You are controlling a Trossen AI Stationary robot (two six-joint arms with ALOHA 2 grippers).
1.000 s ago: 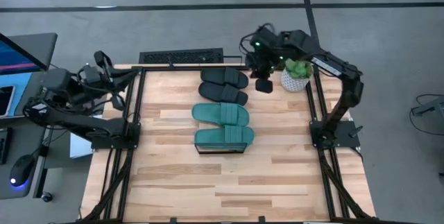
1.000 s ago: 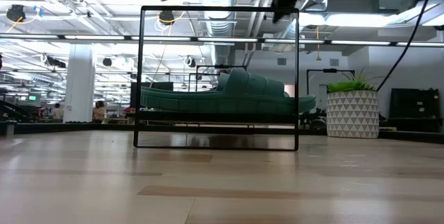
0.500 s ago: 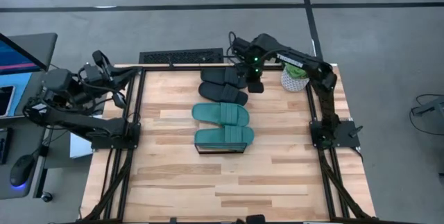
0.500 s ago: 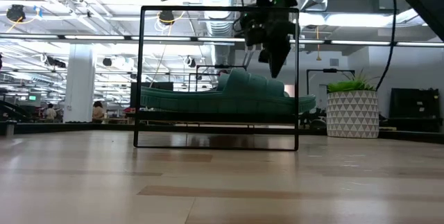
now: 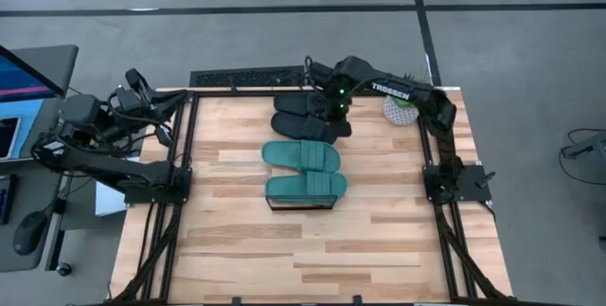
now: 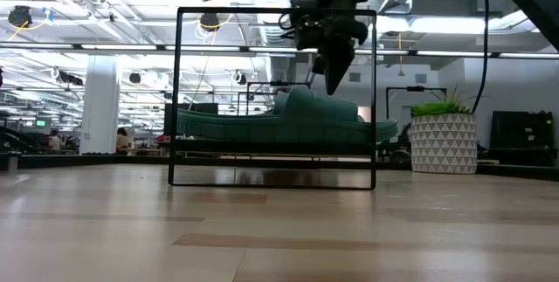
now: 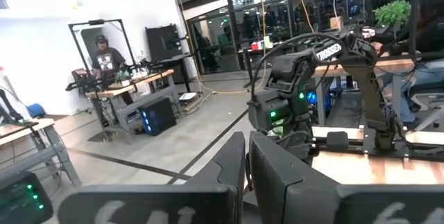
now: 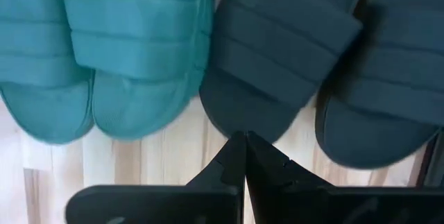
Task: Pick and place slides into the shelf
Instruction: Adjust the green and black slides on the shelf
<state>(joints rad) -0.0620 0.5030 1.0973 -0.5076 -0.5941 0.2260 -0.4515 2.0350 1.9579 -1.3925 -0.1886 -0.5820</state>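
— Slides first: how many, and where?

— Four, counted from above. Two black slides [image 5: 305,104] [image 5: 306,129] side by side near the far edge of the table [image 5: 379,240], two teal slides [image 5: 301,155] [image 5: 305,189] nearer, all in one column down the middle. Nearest teal one resting on the shelf [image 5: 303,203]; the other teal just beyond it on the bare wood, touching or nearly so.

— Shelves?

— One. Only a sliver of its dark frame visible from above, under the near teal slide. From table height, a black wire rectangle [image 6: 276,97] with a teal slide [image 6: 284,123] lying across its plank; cannot tell there whether one teal or both overlap.

— Grippers?

— Two. Right gripper [image 5: 338,112] reaching in from the far right, poised above the right-hand ends of the black pair. Fingers [image 8: 234,158] pressed together, nothing between them. In its own camera, tips pointing down at the rounded end of one black slide [image 8: 277,64], with the second black [image 8: 388,92] to one side and two teal ends [image 8: 149,64] [image 8: 41,71] to the other. Not touching the rubber: well above.

— And the left?

— Left gripper [image 5: 140,86] parked off the far left corner, well apart from everything, fingers [image 7: 229,175] closed and empty.

— Anything else?

— One potted plant [image 5: 402,105] in a white patterned pot at the far right, just beside the right arm.
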